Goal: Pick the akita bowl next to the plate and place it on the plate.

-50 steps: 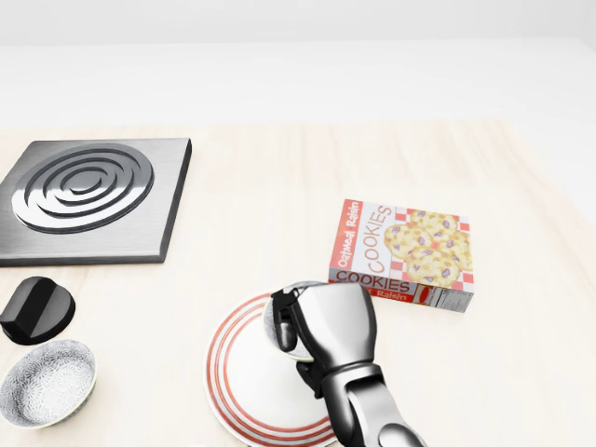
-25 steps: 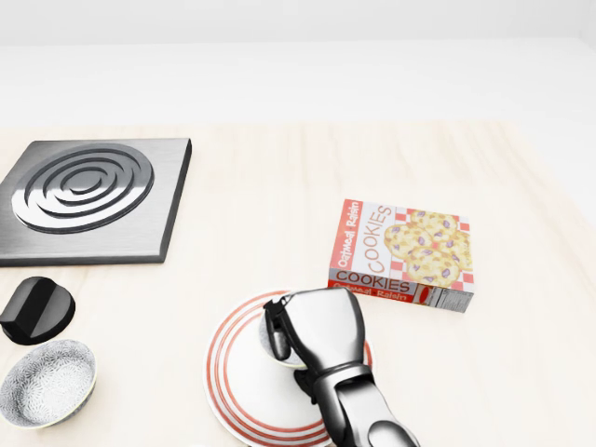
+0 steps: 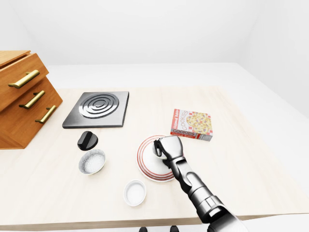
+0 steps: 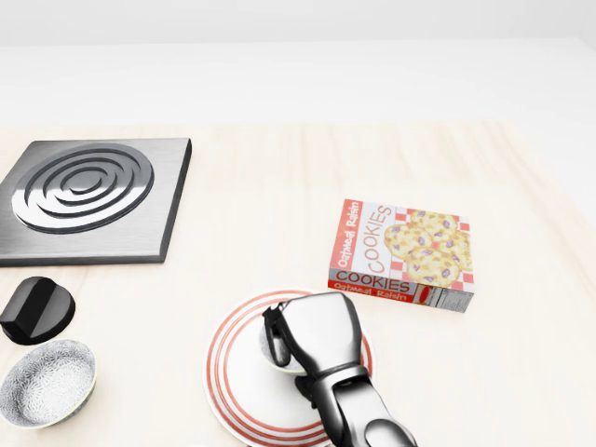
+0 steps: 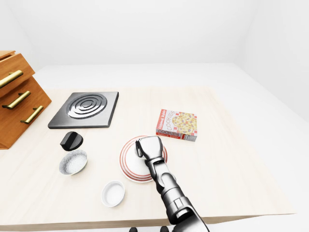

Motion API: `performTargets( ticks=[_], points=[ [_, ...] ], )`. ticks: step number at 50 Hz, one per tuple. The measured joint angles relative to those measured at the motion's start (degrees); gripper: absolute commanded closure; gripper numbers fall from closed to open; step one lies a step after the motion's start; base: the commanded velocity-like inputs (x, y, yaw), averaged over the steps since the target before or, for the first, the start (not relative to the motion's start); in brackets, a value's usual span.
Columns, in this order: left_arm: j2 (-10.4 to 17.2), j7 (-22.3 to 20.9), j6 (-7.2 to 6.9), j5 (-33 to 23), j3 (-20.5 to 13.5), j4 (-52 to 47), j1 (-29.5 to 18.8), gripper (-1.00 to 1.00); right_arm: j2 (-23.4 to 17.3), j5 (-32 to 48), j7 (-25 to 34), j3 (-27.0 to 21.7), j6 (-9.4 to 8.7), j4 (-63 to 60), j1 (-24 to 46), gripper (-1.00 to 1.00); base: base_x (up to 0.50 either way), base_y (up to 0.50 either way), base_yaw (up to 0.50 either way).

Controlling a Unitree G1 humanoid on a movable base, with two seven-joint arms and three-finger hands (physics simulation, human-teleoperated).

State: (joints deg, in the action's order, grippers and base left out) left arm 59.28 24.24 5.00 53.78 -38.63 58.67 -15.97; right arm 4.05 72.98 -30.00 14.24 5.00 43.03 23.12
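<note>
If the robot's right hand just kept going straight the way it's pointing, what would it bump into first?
Probably nothing soon. The right hand sits over the plate and points toward the head view's top. Past the plate's rim lies bare table, with the cookie box off to the right of that line. Depth is hard to judge.

Bowl (image 4: 271,346), seemingly hand-held, over red-ringed plate (image 4: 237,391).
</note>
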Motion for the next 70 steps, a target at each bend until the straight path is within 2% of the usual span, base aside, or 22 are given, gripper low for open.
performTargets(
  ticks=[7,8,9,10,11,23,27,32,42,48,58,70],
  points=[
    [-0.01,0.16,0.0,0.06,0.05,-0.26,0.1,-1.0,0.0,0.38,0.0,0.05,0.0,0.72,0.3,1.0,0.0,0.0,0.0],
    [-0.01,0.19,0.0,0.05,0.03,-0.32,0.13,-1.0,0.01,0.41,0.0,0.04,0.0,0.84,0.35,0.69,0.0,0.0,0.0],
    [-0.01,0.22,0.0,0.05,0.01,-0.37,0.16,-1.0,0.0,0.47,0.0,0.03,0.0,1.01,0.4,-0.59,0.0,0.0,0.0],
    [-0.01,0.25,0.0,0.04,-0.02,-0.43,0.19,-1.0,0.01,0.4,0.0,0.03,0.01,1.1,0.46,-0.59,0.0,0.0,0.0],
    [-0.02,0.28,0.0,0.03,-0.05,-0.48,0.21,-1.0,0.04,0.44,0.0,0.06,0.0,1.21,0.53,-1.0,0.0,0.0,0.0],
    [0.0,0.63,0.0,-0.08,-0.42,-1.03,0.48,-1.0,-0.15,-2.56,0.16,-0.88,0.0,-1.32,-0.74,-1.0,0.0,0.0,0.0],
    [0.01,0.76,0.0,-0.11,-0.54,-1.2,0.54,-1.0,-0.62,-3.49,2.27,-1.02,0.0,-4.18,-2.24,-1.0,0.0,0.0,0.0],
    [0.05,0.95,0.0,-0.2,-0.6,-1.32,0.49,-1.0,-2.27,-3.16,9.04,-0.88,0.0,-13.25,-7.68,-1.0,0.0,0.0,0.0],
    [0.04,1.34,0.0,-0.73,-0.16,-1.16,-0.2,-1.0,-7.51,-3.25,32.4,-2.3,0.0,-43.71,-25.27,-1.0,0.0,0.0,0.0],
    [0.0,1.48,0.0,-0.92,0.04,-1.15,-0.41,-1.0,-9.26,-3.84,42.11,-3.05,0.0,-55.26,-31.63,-1.0,0.0,0.0,0.0],
    [-0.15,1.86,0.0,-1.16,-0.01,-1.85,-0.36,-1.0,-9.94,-5.31,49.92,-3.91,0.0,-64.52,-35.29,-1.0,0.0,0.0,0.0],
    [-0.31,1.89,0.0,-1.48,-0.18,-2.14,-0.41,-1.0,-9.75,-7.16,52.91,-5.41,0.0,-68.75,-35.12,-1.0,0.0,0.0,0.0]
  ],
)
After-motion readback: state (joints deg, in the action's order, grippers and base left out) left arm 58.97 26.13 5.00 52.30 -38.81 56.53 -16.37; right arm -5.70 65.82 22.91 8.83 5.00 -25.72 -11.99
